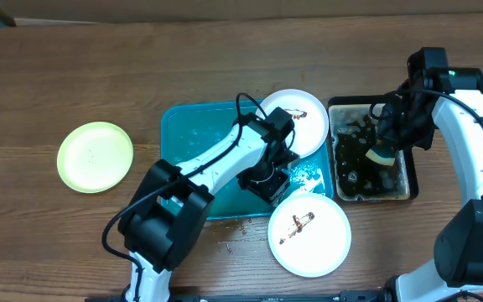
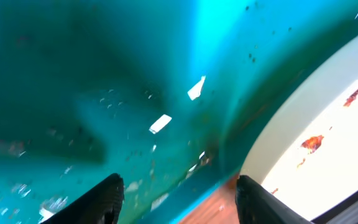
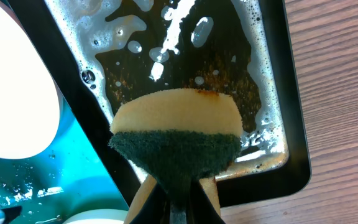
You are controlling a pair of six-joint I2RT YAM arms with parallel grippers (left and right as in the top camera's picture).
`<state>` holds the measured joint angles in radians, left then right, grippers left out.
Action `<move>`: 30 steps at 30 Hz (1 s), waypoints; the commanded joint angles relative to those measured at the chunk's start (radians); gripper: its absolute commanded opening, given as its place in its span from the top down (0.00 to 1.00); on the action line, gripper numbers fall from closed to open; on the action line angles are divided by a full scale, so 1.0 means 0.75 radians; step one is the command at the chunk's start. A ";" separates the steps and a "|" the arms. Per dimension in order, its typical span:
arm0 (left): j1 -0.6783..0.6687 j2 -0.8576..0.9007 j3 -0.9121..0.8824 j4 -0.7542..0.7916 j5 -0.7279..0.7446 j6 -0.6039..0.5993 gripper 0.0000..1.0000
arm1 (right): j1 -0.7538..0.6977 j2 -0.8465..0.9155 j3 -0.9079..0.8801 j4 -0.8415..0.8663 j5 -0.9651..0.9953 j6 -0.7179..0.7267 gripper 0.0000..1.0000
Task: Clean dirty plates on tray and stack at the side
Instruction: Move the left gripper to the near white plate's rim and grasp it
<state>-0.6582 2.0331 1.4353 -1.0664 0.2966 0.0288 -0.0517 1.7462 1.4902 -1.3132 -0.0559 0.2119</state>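
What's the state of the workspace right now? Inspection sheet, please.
Surface: wooden table.
Job's things: teal tray wet; far white plate and near white plate smeared, at its right corners; yellow-green plate apart on the left, no smear seen.
Clutter: basin of dirty foamy water; brown specks by tray.
End effectors: left end effector open over tray; right end effector shut on sponge over basin.
Cables: black cable loops off left arm.
Surroundings: nothing seen.

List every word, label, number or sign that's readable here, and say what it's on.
None: no readable text in any view. The plates, tray, basin and sponge carry no print.
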 commanded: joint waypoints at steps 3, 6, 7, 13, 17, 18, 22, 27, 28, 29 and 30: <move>0.042 0.017 0.160 -0.113 0.120 0.052 0.38 | 0.002 -0.048 0.006 0.004 -0.009 -0.006 0.96; 0.020 0.017 0.175 -0.144 0.240 0.136 0.37 | 0.002 -0.048 0.006 0.003 -0.009 -0.006 0.96; 0.010 0.017 0.174 -0.149 0.240 0.142 0.37 | 0.002 -0.048 0.006 0.003 -0.009 -0.006 0.96; -0.059 0.018 0.103 -0.099 0.135 0.142 0.36 | 0.002 -0.048 0.006 0.003 -0.009 -0.006 0.96; -0.077 0.020 0.002 0.003 0.123 0.141 0.42 | 0.002 -0.048 0.006 -0.001 -0.009 -0.006 0.96; -0.077 0.020 -0.021 0.024 0.119 0.141 0.44 | 0.002 -0.048 0.006 -0.002 -0.009 -0.005 0.96; -0.074 0.020 -0.074 0.069 0.066 0.130 0.55 | 0.002 -0.048 0.006 -0.002 -0.009 -0.006 0.96; -0.070 0.020 -0.078 0.072 0.008 0.131 0.87 | 0.002 -0.048 0.006 -0.003 -0.009 -0.006 0.96; -0.065 0.020 -0.078 0.073 0.009 0.130 0.93 | 0.002 -0.048 0.006 -0.003 -0.009 -0.006 0.96; -0.060 0.020 -0.077 0.072 0.009 0.126 0.96 | 0.002 -0.048 0.006 -0.003 -0.009 -0.006 0.96; -0.054 0.020 -0.077 0.073 0.009 0.114 0.96 | 0.002 -0.048 0.006 -0.003 -0.009 -0.006 0.96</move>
<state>-0.7177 2.0335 1.3827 -1.0203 0.3439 0.1158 -0.0517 1.7462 1.4902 -1.3190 -0.0559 0.2092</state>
